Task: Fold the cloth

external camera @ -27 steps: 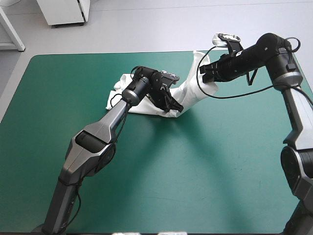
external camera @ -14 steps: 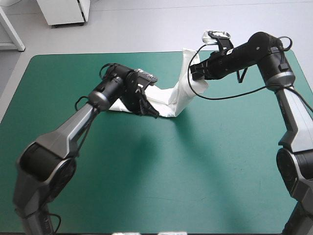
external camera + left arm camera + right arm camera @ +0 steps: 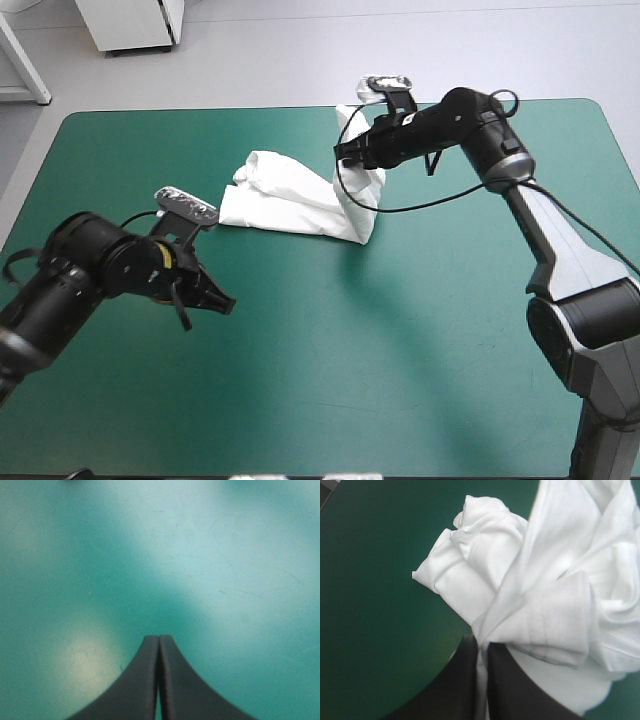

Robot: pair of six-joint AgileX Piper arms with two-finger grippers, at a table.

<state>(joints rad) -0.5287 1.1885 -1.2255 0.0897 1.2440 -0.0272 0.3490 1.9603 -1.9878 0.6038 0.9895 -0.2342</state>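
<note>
A white T-shirt (image 3: 285, 195) lies as a long, partly folded bundle on the teal-green table cover (image 3: 400, 340), toward the far middle of the table. Its right end rises off the cover in a crumpled column, pinched by the right gripper (image 3: 343, 155), which reaches in from the right above the table. In the right wrist view its black fingers (image 3: 465, 680) are almost together with a thin fold of white fabric between them, the rest of the shirt bunched ahead. The left gripper (image 3: 215, 301) hangs near the table's left side, well apart from the shirt. Its two black fingers meet in one pointed arch, holding nothing, with only bare teal-green cover ahead.
</note>
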